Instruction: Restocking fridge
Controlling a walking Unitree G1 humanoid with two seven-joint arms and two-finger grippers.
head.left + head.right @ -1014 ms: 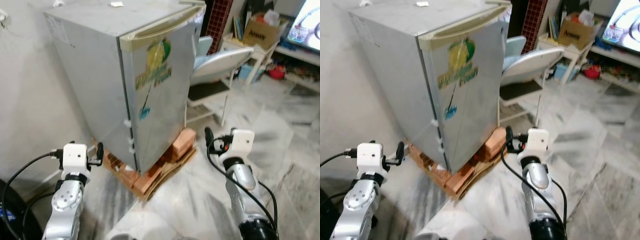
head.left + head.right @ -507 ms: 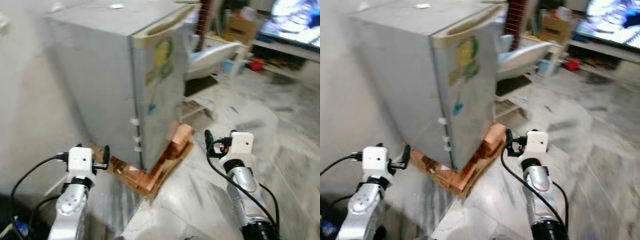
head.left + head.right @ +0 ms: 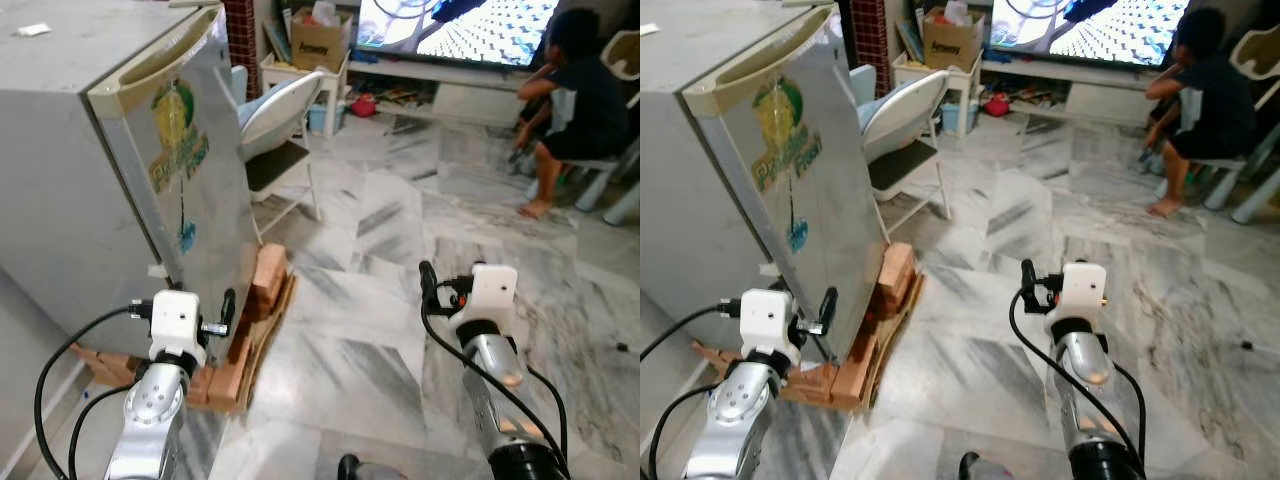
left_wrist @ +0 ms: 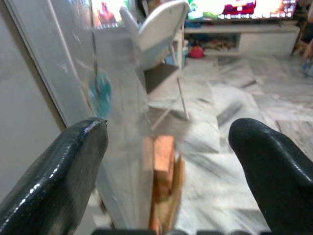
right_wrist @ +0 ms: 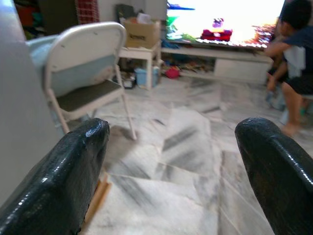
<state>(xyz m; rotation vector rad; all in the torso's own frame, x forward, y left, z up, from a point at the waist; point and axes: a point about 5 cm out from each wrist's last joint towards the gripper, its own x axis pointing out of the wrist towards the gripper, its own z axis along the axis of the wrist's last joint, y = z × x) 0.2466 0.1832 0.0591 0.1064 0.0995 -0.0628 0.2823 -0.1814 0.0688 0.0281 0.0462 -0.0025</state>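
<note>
A small silver fridge point(image 3: 95, 190) stands at the left with its door point(image 3: 190, 170) shut. The door carries a green and yellow sticker, and the fridge rests on a stack of bricks point(image 3: 262, 285). My left gripper point(image 3: 224, 306) is held low in front of the door's bottom corner, apart from it. It is open, and in the left wrist view its fingers point(image 4: 63, 171) stand wide with nothing between them. My right gripper point(image 3: 429, 284) hangs over the marble floor to the right, open and empty, fingers point(image 5: 73, 171) spread wide.
A white folding chair point(image 3: 275, 115) stands just behind the fridge's right side. Further back are a cardboard box point(image 3: 320, 40) on a small table and a lit TV point(image 3: 460, 25). A person point(image 3: 575, 90) sits at the far right. Marble floor point(image 3: 370, 320) stretches ahead.
The camera has swung to the right, so the fridge now sits at the left edge and the person has come into view. Both arms have moved too.
</note>
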